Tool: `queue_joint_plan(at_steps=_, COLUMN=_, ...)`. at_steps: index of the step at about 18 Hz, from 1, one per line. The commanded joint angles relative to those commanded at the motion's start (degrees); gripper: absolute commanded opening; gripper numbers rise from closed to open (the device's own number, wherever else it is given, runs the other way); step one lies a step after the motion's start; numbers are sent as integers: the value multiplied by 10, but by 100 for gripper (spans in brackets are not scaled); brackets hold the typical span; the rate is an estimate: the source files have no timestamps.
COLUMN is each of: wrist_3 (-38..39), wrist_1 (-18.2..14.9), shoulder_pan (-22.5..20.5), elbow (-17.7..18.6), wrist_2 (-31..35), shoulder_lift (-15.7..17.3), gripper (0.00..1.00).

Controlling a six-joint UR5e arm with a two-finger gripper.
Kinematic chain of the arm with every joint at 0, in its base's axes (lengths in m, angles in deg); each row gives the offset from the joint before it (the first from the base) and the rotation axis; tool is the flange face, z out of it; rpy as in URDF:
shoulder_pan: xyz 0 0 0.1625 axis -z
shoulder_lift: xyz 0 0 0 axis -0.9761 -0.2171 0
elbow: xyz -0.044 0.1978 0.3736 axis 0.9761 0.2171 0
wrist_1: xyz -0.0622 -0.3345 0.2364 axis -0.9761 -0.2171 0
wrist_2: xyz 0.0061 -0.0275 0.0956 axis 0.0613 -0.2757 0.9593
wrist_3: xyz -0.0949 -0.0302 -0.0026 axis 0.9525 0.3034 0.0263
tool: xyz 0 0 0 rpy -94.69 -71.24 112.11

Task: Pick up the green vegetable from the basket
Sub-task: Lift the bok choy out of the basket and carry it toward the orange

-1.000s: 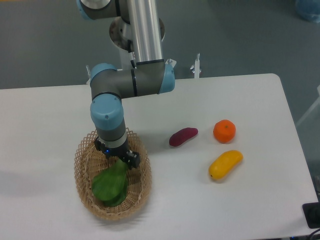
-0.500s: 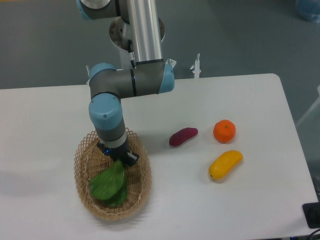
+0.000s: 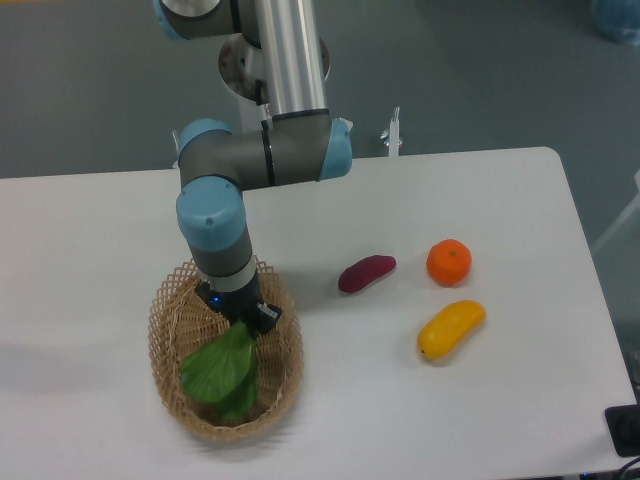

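Green vegetable (image 3: 218,372) is sitting inside the basket (image 3: 168,300) over on the left part of the white surface (image 3: 90,240), its broad leaves spreading toward the near-left side of the basket and its narrower end pointing up toward the gripper (image 3: 243,322). The gripper is reaching straight down into the basket from above, and it's looking clamped on that narrow end of the green vegetable, though the fingers are mostly hiding behind the wrist so I'm not seeing the contact super clearly. Can't really tell whether the leaves are lifting off the basket floor or just resting on it.

The arm (image 3: 262,160) is coming in from the back edge of the surface, with the grey and light-blue joints bending down over the basket's far rim.

Moving right, a purple vegetable (image 3: 366,273) is lying on the surface well apart from the basket, tilting a bit. Further right an orange fruit (image 3: 448,262) is sitting near it, and just in front of that a yellow fruit (image 3: 450,329) is lying at an angle, close to the orange fruit but not touching it. All three are out on the bare surface, not in the basket.
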Motion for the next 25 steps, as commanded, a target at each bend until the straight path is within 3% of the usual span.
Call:
queue_joint_plan(at_steps=4, wrist_3=-15, wrist_1=-4, shoulder_pan=-41, elbow=-3, wrist_2=-5, shoulder_lift=31, gripper=40)
queue_joint_plan(at_steps=11, wrist_3=-123, wrist_1=-13, shoulder_pan=-124, elbow=-21, wrist_2=-16, shoulder_lift=68, gripper=40)
queue_joint_plan(at_steps=18, wrist_3=-271, wrist_1=-24, shoulder_pan=-235, elbow=-33, wrist_2=-44, shoulder_lift=84, gripper=40)
queue_joint_plan(at_steps=25, wrist_3=-371, wrist_1=-25, shoulder_pan=-316, elbow=-81, wrist_2=-81, shoulder_lift=84, gripper=37)
